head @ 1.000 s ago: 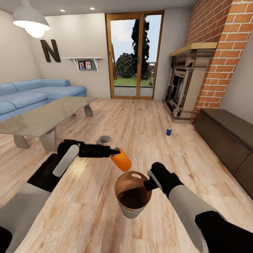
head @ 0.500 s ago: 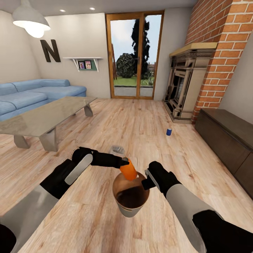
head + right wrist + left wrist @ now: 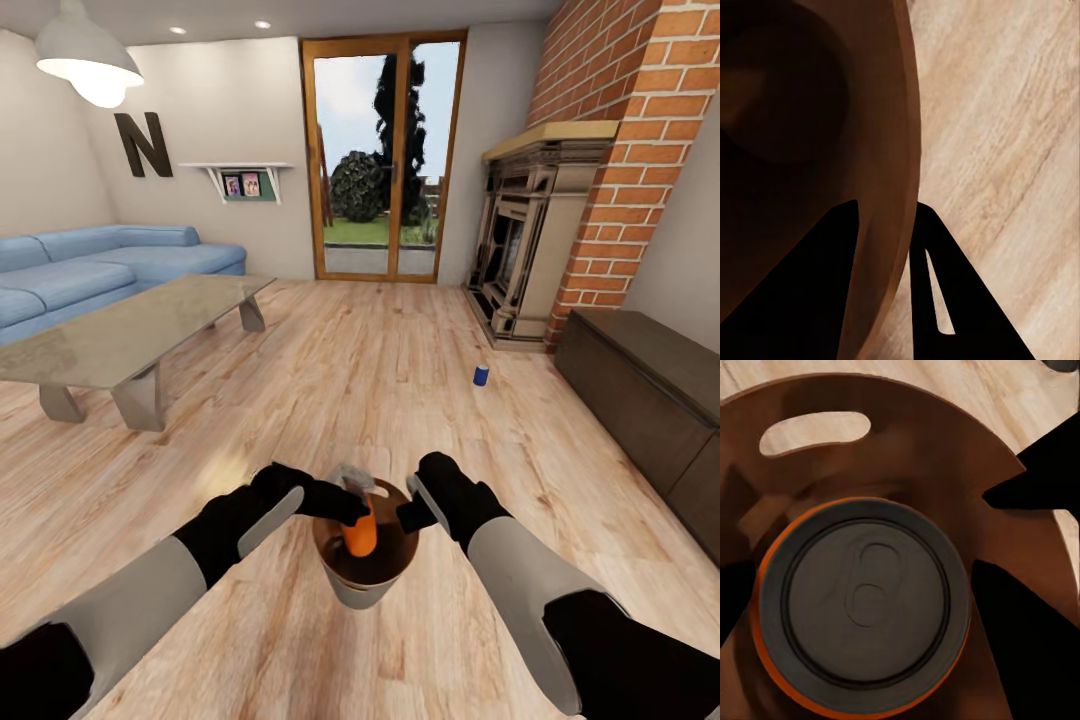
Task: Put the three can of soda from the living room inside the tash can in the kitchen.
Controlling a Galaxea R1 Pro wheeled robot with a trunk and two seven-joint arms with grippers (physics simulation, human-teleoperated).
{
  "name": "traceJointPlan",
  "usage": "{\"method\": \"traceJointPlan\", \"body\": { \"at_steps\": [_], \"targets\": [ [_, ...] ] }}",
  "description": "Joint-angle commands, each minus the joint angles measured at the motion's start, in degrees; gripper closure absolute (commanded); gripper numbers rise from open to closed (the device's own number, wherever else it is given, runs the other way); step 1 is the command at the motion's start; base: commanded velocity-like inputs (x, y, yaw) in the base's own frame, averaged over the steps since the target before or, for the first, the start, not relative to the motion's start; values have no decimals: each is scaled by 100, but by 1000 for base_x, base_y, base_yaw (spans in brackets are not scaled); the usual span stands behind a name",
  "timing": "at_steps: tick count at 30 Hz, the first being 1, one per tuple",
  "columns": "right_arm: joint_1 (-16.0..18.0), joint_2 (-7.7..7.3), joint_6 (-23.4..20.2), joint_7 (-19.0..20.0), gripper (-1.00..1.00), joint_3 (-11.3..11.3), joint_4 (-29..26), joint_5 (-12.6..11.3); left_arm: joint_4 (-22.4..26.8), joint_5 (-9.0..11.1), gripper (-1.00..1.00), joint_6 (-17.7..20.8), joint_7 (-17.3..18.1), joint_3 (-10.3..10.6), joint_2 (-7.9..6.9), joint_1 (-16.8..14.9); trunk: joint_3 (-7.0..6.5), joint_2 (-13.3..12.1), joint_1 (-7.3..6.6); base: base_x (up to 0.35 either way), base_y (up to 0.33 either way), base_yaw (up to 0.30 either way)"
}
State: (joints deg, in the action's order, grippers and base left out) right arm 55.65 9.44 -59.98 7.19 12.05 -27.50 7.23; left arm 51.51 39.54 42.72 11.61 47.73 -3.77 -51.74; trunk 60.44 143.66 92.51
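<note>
- One orange can [image 3: 361, 536] sits upright inside the mouth of the trash can [image 3: 345, 586], clamped by the left gripper [image 3: 352, 508] at its upper part; the left wrist view looks straight down on the can's grey top [image 3: 862, 600] against the bin's brown inner wall [image 3: 937, 457].
- Right gripper [image 3: 407, 517] is pinched on the bin's rim — the right wrist view shows one finger [image 3: 810, 285] inside the wall and one outside.
- Risk, as I judge it: if the left fingers let go off-centre, the can could strike the rim and tip out; the bin hangs from a single pinch on its rim, so a jolt could twist it loose.
- Blue can [image 3: 481, 375] stands well apart on the light wood floor [image 3: 380, 350], near the brick fireplace [image 3: 530, 250].
- Living room — blue sofa [image 3: 90, 265], grey low table [image 3: 120, 335], dark cabinet [image 3: 650, 400], glass doors [image 3: 385, 160].
</note>
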Motion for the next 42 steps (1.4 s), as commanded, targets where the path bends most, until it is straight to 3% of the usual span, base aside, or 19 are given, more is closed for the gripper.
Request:
{"method": "traceJointPlan", "body": {
  "at_steps": [1, 4, 6, 8, 19, 20, 21, 24, 25, 36, 42],
  "targets": [
    [3, 2, -2, 10, 100, -5, -2, -64, -48, -26, 100, -43, 11, 14, 26, -1, -1, 1, -1, 0, 0, 0],
    [5, 12, -2, 10, 100, -6, -1, -64, -150, -84, 100, -143, 18, 47, 118, 2, -1, 1, -1, 0, 0, 0],
    [6, 43, -2, 10, 100, -4, -1, -64, -282, -124, 100, -200, 9, 85, 261, 0, -1, 1, -1, 0, 0, 0],
    [7, 55, -2, 10, 100, -2, -1, -64, -499, -129, 100, -324, -12, 218, 340, -2, -1, 1, -1, 0, 0, 0],
    [7, 55, -2, 6, 100, -1, -1, -64, -918, -152, 100, -594, -30, 441, 400, -2, -1, 1, -1, 0, 0, 0],
    [7, 55, -2, 4, 100, -1, -1, -64, -931, -205, 100, -599, -37, 469, 403, -2, -1, 1, -1, 0, 0, 0],
    [7, 55, -2, 3, 100, -1, 0, -64, -959, -385, 100, -599, -41, 496, 411, -2, -1, 1, -1, 0, 0, 0],
    [7, 55, -2, 2, 100, -1, -1, -64, -977, -509, 100, -598, -43, 507, 423, -2, -1, 1, -1, 0, 0, 0],
    [7, 55, -2, 2, 100, -1, 2, -64, -980, -531, -100, -600, -44, 508, 429, -2, -1, 1, -1, 0, 0, 0],
    [7, 55, -2, 1, 100, -1, 7, -58, -980, -569, -100, -607, -35, 509, 423, -2, -1, 1, -1, 0, 0, 0],
    [7, 51, -2, -3, 100, -1, 32, -58, -738, -570, -100, -596, 19, 503, 374, -2, -1, 1, -1, 0, 0, 0]
  ]
}}
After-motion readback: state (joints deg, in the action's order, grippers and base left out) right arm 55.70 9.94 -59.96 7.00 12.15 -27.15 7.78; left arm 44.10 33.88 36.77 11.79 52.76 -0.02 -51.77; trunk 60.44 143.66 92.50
